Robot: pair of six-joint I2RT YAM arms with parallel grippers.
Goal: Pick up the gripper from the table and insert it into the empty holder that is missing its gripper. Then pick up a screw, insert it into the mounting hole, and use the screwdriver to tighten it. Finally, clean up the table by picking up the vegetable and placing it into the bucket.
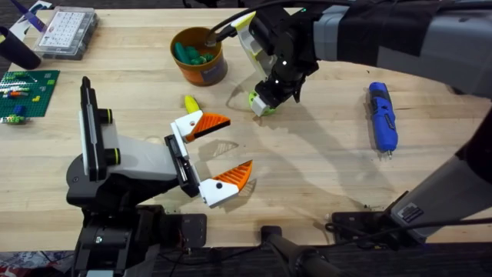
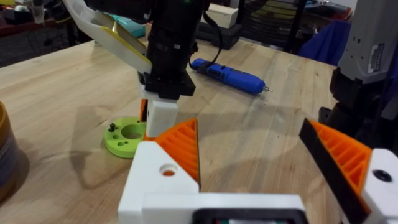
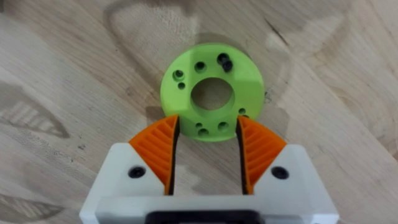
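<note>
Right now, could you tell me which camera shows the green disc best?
The right wrist view: the green disc faces the camera, holes visible, between the right gripper fingers. The left wrist view shows it edge-on; overhead, the arm mostly hides it.

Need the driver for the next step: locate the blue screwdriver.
In the overhead view the screwdriver lies flat on the table's right side, apart to the right of the right gripper, bit end nearer the arms' bases.

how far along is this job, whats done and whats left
Green items already lie in the bucket. In hand: the right gripper sits open over the green ring, which has a screw in it. The screwdriver lies untouched on the table; a yellow piece remains out.
</note>
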